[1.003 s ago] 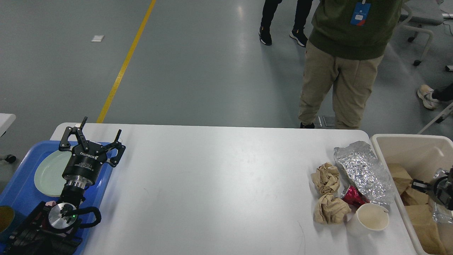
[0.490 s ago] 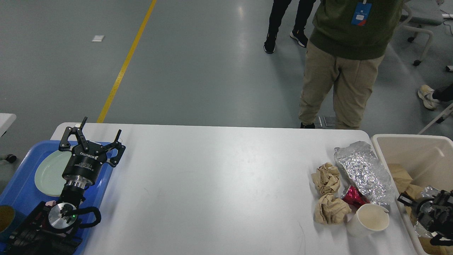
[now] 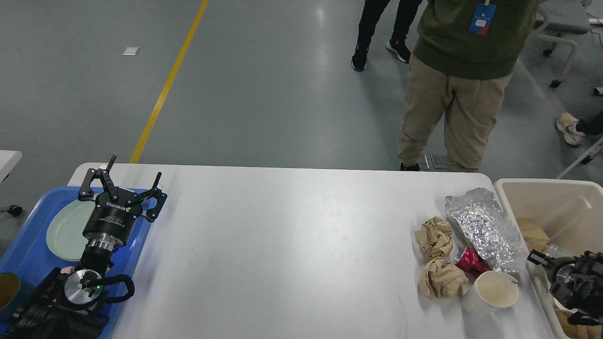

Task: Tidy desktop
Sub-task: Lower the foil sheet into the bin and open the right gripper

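Note:
The white desktop [image 3: 292,245] carries a cluster of litter at its right end: two crumpled brown paper balls [image 3: 434,237] [image 3: 440,278], a silver foil bag [image 3: 485,230], a red foil wrapper [image 3: 468,261] and a white paper cup [image 3: 492,292]. My left gripper [image 3: 135,168] is open and empty, raised over the edge of the blue tray [image 3: 28,254] at the left. My right gripper [image 3: 553,288] is low over the beige bin [image 3: 546,197], right of the cup. Its fingers look spread and empty.
A pale green plate [image 3: 66,230] lies in the blue tray. The bin holds brown paper and a bit of silver foil [image 3: 556,249]. A person in khaki trousers [image 3: 447,113] stands at the desk's far right edge.
My right gripper has moved down and left over the bin. The piece of foil it carried now lies in the bin. The left arm has not moved.

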Action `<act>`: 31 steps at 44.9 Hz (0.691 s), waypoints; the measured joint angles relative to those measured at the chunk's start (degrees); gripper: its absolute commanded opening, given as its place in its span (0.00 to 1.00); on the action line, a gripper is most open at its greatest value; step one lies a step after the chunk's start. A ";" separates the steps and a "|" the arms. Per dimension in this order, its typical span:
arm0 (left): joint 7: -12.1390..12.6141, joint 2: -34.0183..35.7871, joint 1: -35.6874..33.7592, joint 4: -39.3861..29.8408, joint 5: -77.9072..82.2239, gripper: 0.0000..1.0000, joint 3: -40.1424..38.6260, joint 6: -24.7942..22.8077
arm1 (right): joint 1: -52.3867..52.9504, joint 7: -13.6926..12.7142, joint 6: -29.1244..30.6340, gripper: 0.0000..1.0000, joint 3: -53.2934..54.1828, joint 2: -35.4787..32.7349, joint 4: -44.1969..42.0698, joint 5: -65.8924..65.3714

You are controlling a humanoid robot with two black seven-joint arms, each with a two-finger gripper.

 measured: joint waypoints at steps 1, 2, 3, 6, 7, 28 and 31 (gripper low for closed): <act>0.00 0.00 0.00 0.00 0.00 0.96 0.00 0.00 | -0.02 0.01 -0.42 1.00 0.01 0.01 0.02 0.00; 0.00 0.00 0.00 0.00 0.00 0.96 0.00 0.00 | -0.05 0.04 -0.72 1.00 0.01 0.01 0.04 0.00; 0.00 0.00 0.00 0.00 0.00 0.96 0.00 0.00 | -0.08 0.06 -0.98 1.00 0.01 0.01 0.05 0.00; 0.00 0.00 0.00 0.00 0.00 0.96 0.00 0.00 | -0.19 0.10 -1.29 1.00 -0.01 0.01 0.07 0.00; 0.00 0.00 0.00 0.00 0.00 0.96 0.00 0.00 | -0.21 0.10 -1.32 1.00 -0.02 0.00 0.07 0.00; 0.00 0.00 0.02 -0.02 0.00 0.96 0.00 0.00 | -0.13 -0.15 -1.23 1.00 -0.57 -0.83 0.35 -0.05; 0.00 0.00 0.02 -0.03 0.00 0.96 0.00 0.00 | 0.44 -0.29 -0.92 1.00 -0.71 -1.60 0.75 -0.19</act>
